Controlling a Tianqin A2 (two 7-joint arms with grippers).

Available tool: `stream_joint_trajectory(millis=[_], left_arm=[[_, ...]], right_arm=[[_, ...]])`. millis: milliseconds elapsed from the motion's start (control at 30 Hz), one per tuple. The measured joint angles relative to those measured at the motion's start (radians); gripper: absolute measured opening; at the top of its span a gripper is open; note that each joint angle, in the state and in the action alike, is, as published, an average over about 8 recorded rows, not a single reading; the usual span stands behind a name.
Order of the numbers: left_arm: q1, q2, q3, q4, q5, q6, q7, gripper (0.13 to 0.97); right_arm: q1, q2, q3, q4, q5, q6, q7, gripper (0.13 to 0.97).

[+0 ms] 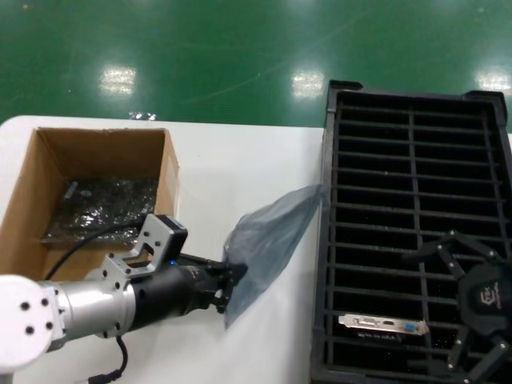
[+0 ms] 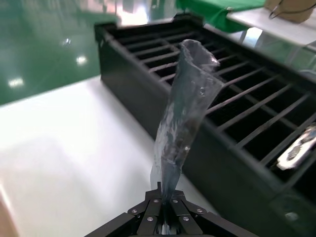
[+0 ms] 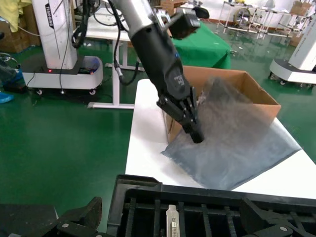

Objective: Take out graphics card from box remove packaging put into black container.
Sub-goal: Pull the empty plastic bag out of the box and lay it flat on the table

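Between the box (image 1: pixel 88 192) and the black container (image 1: pixel 412 232), the left pincer (image 1: pixel 230 286) is pinching the middle of one edge of the empty packaging (image 1: pixel 268 244), its length reaching toward the container. Graphics card (image 1: pixel 382 325) is sitting in a near slot, below the right pincer (image 1: pixel 468 308), which is hanging wide.

L arm (image 1: pixel 88 308): silver-grey metal cylinder w/ a white rounded joint housing nearest the body, 4 small dark holes in it. Forearm end is black, tapering to the L gripper (image 1: pixel 232 286), black w/ thin linked fingers; wrist view shows silver screws at the finger pivots. Grey bracket w/ cut-outs sits on top, carrying a black camera block. Black cable loops from the bracket back along the arm, another hangs underneath. R gripper (image 1: pixel 472 308): black, spidery multi-link fingers round a dark hub w/ a small white logo, text too small to read.
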Motion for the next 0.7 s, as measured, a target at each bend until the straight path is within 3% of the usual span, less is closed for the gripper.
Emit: stream_joint_trajectory(millis=[333,700], left_arm=[[-0.127,-0.015,0.056,0.236,-0.005,-0.048,0.069,0.138],[-0.196,-0.03,0.108,0.318,0.001,-0.098,0.153,0.143]], right_arm=[[0.0,0.0,0.0,0.0,0.0,0.0,0.0,0.966],[0.0,0.0,0.0,0.0,0.0,0.0,0.0,0.966]])
